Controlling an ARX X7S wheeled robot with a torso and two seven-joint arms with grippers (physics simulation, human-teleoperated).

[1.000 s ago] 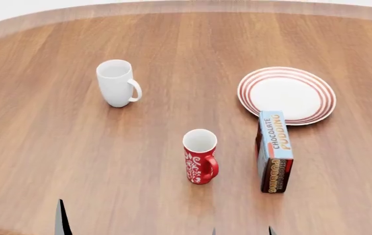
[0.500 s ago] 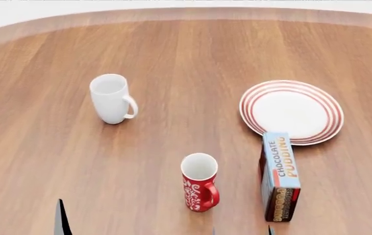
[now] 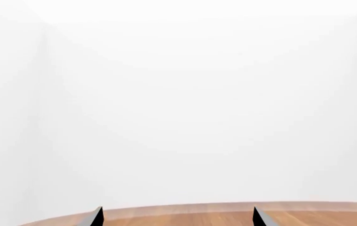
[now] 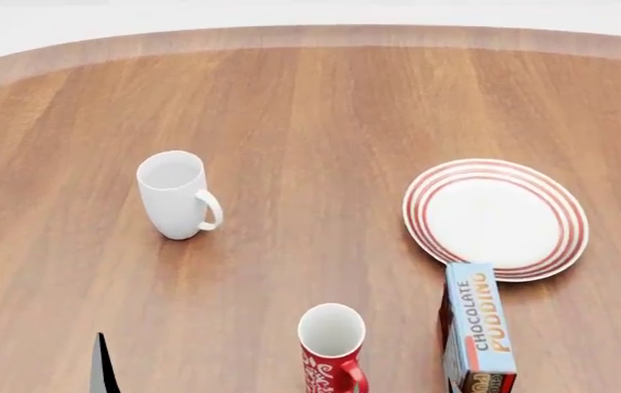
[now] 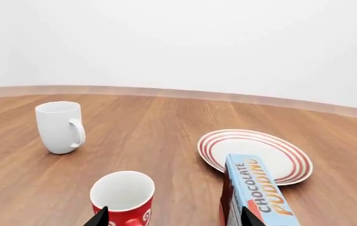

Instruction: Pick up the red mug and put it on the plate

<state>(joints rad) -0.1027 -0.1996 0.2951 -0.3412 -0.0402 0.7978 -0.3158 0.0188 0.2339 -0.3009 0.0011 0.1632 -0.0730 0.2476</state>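
The red mug (image 4: pixel 332 350) stands upright at the near middle of the wooden table (image 4: pixel 310 106), its lower part cut off by the head view's edge. In the right wrist view the red mug (image 5: pixel 123 198) sits just beyond one of the fingertips (image 5: pixel 100 218) of my right gripper (image 5: pixel 174 219), which is open and holds nothing. The plate (image 4: pixel 496 217) lies flat, farther off to the right, also in the right wrist view as the plate (image 5: pixel 260 149). My left gripper (image 4: pixel 38 368) is open at the near left, far from the mug.
A blue chocolate pudding box (image 4: pixel 479 327) lies between the red mug and the plate, its far end touching the plate's rim. A plain white mug (image 4: pixel 173 195) stands upright at the left. The left wrist view shows only the table's edge (image 3: pixel 228 213) and white wall.
In the head view every object has slid down the picture; the red mug now sits at the bottom edge. Nothing on the table has moved relative to the rest. The left fingertips keep their place.
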